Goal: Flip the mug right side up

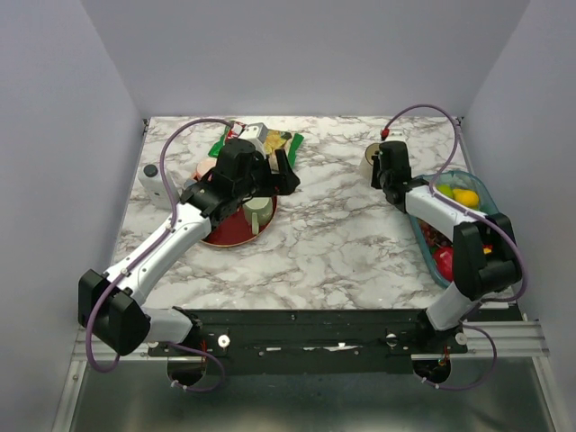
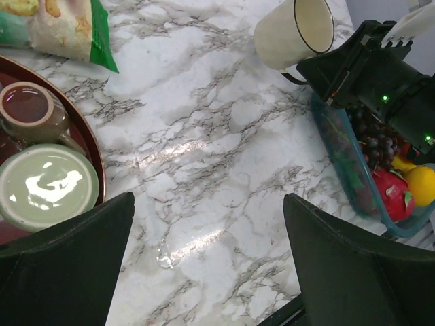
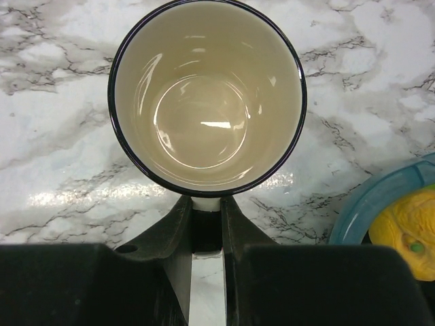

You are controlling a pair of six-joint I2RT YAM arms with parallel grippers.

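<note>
- mug: far right of the table, just beside the blue tray, mouth open to view
- likely glazed ceramic: stiff, slick, chippable; the handle is the surest hold
- right gripper: pinched nearly closed on that handle
- left gripper: spread wide, holding nothing, by the red plate
- glossy hard marble; walls close around
</note>
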